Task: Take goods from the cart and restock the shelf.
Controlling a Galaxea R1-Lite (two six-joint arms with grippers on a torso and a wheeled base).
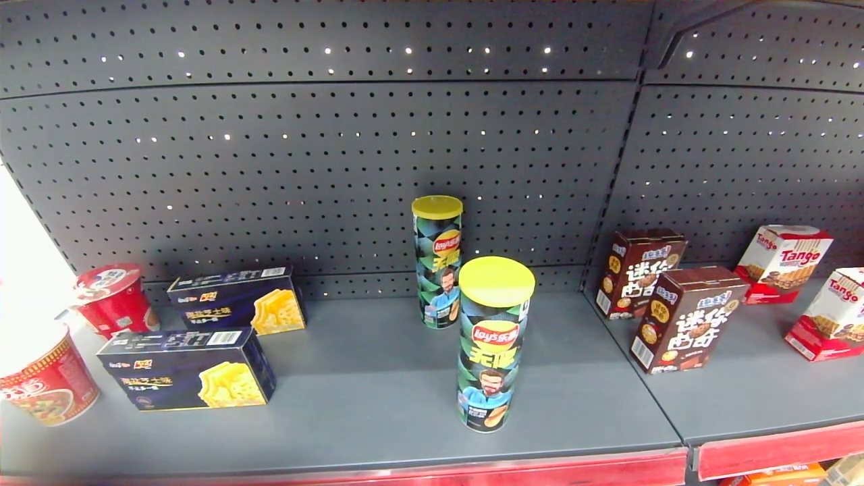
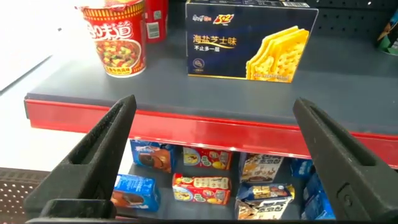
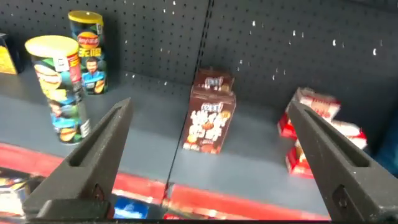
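**Two grippers held wide and empty before a part-stocked shelf (image 1: 378,391)**

Close to the shelf's front edge a front chip can (image 1: 495,344) is stood upright. It is yellow-lidded, and its green-and-black label is printed with a red-and-yellow logo and a drawn bearded face. A rear chip can (image 1: 437,263) of the same print is stood behind it, near the pegboard back panel (image 1: 304,169), and the two are kept apart.

To the robot's left a front cracker box (image 1: 189,368) and a rear cracker box (image 1: 237,300) are laid one behind the other. Both are navy, and each is marked with yellow lettering and a pictured square cracker. A front noodle cup (image 1: 40,385) and a rear noodle cup (image 1: 115,297), both red, are set at the far left.

To the right, past the shelf's seam, a front brown box (image 1: 685,317) and a rear brown box (image 1: 638,270) are stood upright, white lettering on each. Two red-and-white packs, a rear wafer box (image 1: 783,263) and a front wafer box (image 1: 830,314), are placed farther right.

The left gripper (image 2: 214,104) is held level before the shelf's red front lip (image 2: 205,127), pointed toward the front cracker box and front noodle cup. Its jaws are spread wide, and nothing is held or touched. The right gripper (image 3: 210,107) is held likewise, faced toward the brown boxes, its jaws equally wide with nothing between them.

Beneath the lip, small packs (image 2: 202,186) are seen on a lower tier, though their print is probably too small to be made out.
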